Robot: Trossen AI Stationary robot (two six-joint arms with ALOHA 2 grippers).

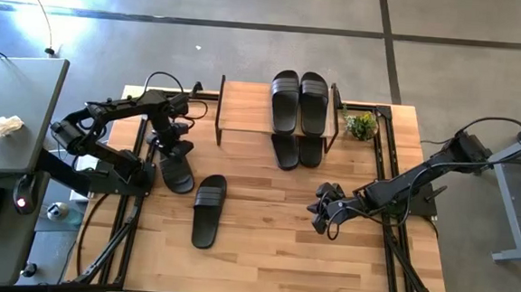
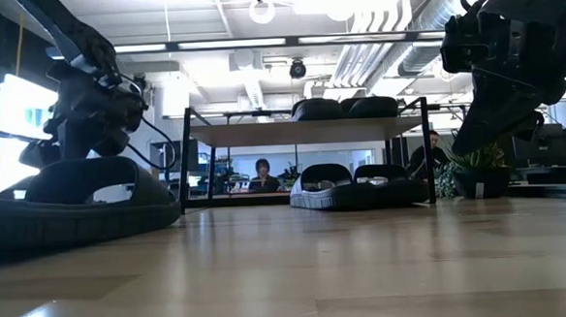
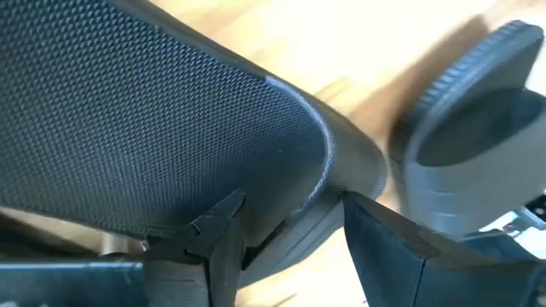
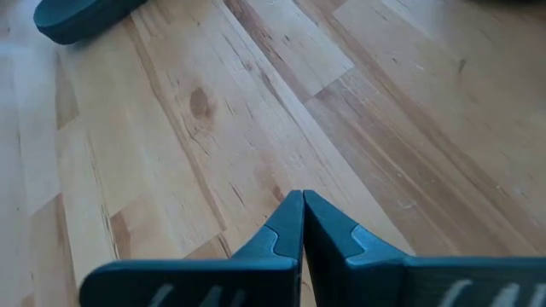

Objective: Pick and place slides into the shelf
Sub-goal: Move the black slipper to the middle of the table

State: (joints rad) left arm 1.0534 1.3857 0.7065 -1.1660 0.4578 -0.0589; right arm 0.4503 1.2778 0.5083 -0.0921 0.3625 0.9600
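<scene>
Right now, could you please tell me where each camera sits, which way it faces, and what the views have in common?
High view: overhead, straight down on the table, shelf and both arms.
Low view: at tabletop height, level towards the shelf; both arms hang in from above.
Left wrist view: behind the left hand, its open fingers astride a slide's strap.
Right wrist view: behind the shut right hand, facing bare tabletop.
Shared: high and low views both show slides on both shelf levels.

High view straight down; low view table-level; both share shelf; wrist views close on tabletop.
</scene>
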